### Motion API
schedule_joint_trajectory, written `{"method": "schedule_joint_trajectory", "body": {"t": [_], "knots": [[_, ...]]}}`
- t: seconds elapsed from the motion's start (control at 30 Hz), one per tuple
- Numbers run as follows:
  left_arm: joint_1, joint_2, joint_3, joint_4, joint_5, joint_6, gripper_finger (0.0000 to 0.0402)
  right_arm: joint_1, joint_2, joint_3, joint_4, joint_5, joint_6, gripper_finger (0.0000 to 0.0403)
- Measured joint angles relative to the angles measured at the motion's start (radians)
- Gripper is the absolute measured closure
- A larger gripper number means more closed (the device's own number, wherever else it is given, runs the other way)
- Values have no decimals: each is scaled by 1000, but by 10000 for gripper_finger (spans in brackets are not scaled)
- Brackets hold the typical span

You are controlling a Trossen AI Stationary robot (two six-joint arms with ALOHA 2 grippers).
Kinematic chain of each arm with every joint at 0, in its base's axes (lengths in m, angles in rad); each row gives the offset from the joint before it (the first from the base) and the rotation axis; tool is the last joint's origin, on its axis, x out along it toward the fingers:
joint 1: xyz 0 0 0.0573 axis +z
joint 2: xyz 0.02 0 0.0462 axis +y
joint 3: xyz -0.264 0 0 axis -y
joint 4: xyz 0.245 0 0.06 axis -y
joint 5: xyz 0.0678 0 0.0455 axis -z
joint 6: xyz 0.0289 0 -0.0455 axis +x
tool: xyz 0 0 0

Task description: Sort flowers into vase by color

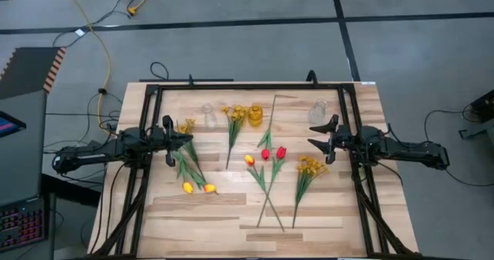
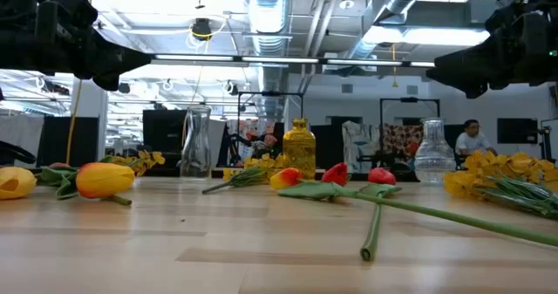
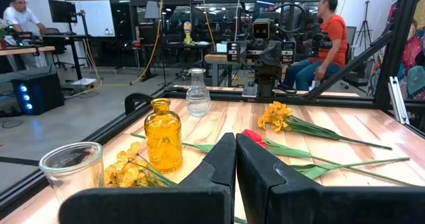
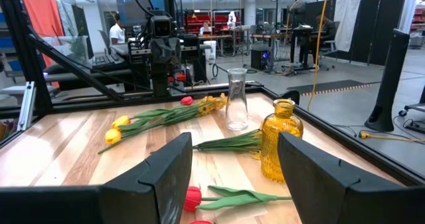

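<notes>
Flowers (image 1: 266, 167) lie crossed on the bench (image 1: 324, 221); open right gripper (image 1: 319, 134) could snag two stems; left gripper (image 1: 176, 140) closed, empty.

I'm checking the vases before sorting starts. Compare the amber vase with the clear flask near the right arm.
The amber vase is yellow-tinted glass; the clear flask has no colour. The amber vase stands at the middle of the table's far edge, beside a yellow spray; the clear flask stands apart toward the right gripper. Both are upright, narrow-necked and hold no flowers.
</notes>
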Motion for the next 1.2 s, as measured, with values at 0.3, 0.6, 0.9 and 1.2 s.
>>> {"method": "schedule_joint_trajectory", "body": {"t": [0.3,0.6,0.9,1.2], "knots": [[0,0,0,0,0,0,401,0,0,0,56,1,195,154],[0,0,0,0,0,0,401,-6,0,0,78,28,318,154],[0,0,0,0,0,0,401,-6,0,1,100,28,476,154],[0,0,0,0,0,0,401,-4,1,61,96,5,642,154]]}}
